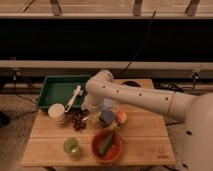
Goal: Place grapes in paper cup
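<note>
The grapes point(78, 121), a small dark purple-red bunch, lie on the wooden table point(145, 135) just right of the paper cup point(57, 112). The cup is short and white and stands upright at the table's back left, by the green tray. My gripper point(88, 116) hangs at the end of the white arm, low over the table, right beside the grapes on their right. The arm bends down from an elbow above the tray's right edge. The cup's inside shows.
A green tray point(56, 90) sits behind the cup with a white elongated object point(74, 97) at its right edge. An orange-yellow fruit point(121, 117) and a bluish item point(106, 118) lie right of the gripper. A translucent green cup point(72, 146) and an orange bowl point(118, 150) holding a green vegetable point(106, 143) stand in front.
</note>
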